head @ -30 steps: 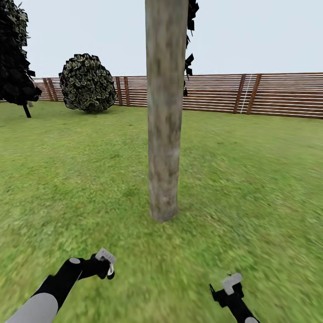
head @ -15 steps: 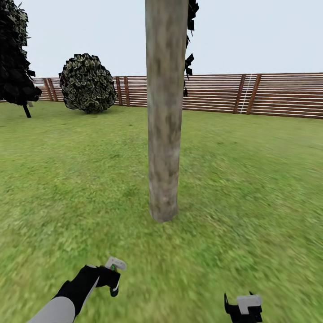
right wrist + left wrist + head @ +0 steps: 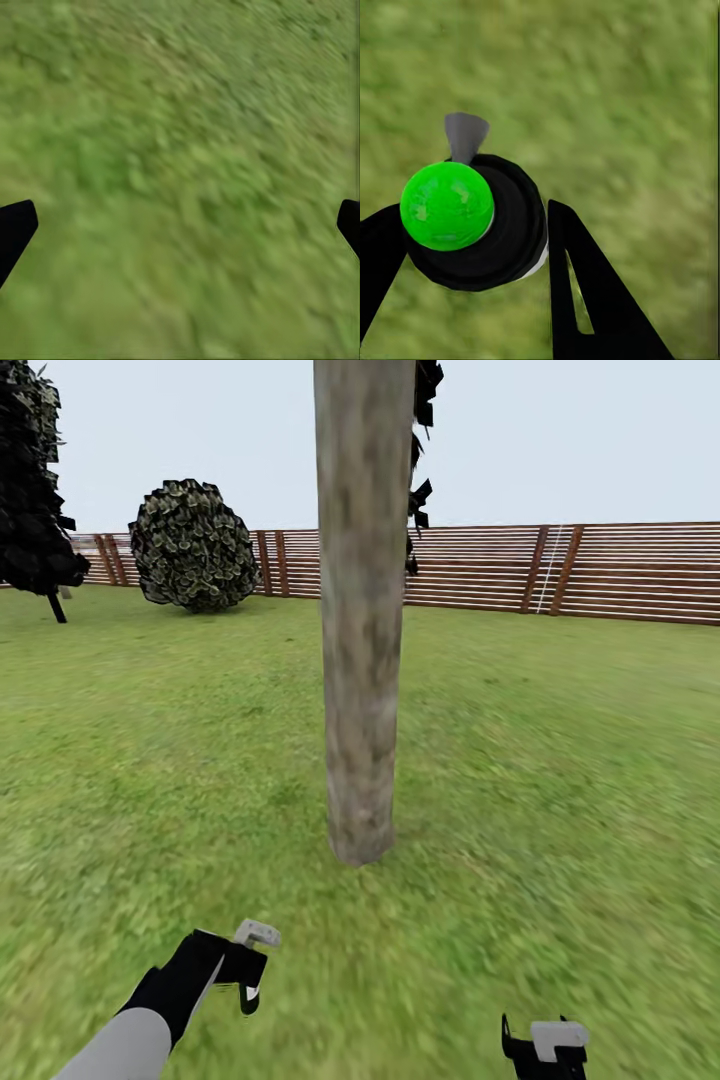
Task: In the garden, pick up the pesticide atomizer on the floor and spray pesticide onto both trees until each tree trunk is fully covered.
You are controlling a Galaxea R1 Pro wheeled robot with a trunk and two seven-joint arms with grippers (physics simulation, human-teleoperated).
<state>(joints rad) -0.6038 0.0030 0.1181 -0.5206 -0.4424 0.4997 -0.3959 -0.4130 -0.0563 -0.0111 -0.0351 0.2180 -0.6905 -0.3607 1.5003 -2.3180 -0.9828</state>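
Observation:
One thick, mottled grey-brown tree trunk (image 3: 360, 660) rises from the lawn straight ahead of me, its base a short way beyond both arms. My left gripper (image 3: 250, 972) hangs low, in front of the trunk and to its left. It is shut on the pesticide atomizer (image 3: 472, 232), a round black body with a bright green ball top (image 3: 447, 205) and a grey nozzle (image 3: 465, 135). Black fingers (image 3: 577, 285) flank the body on both sides. My right gripper (image 3: 545, 1050) sits at the bottom edge, open, with only grass between its fingertips (image 3: 15, 225).
Blurry green lawn (image 3: 560, 780) stretches all around the trunk. A brown slat fence (image 3: 600, 570) closes the back. A round bush (image 3: 193, 545) stands by the fence at left, and a narrow black-foliaged tree (image 3: 30, 480) at the far left.
My left gripper with the atomizer dropped lower and a little right. The right gripper sank toward the bottom edge. The trunk shifted slightly left as the view moved.

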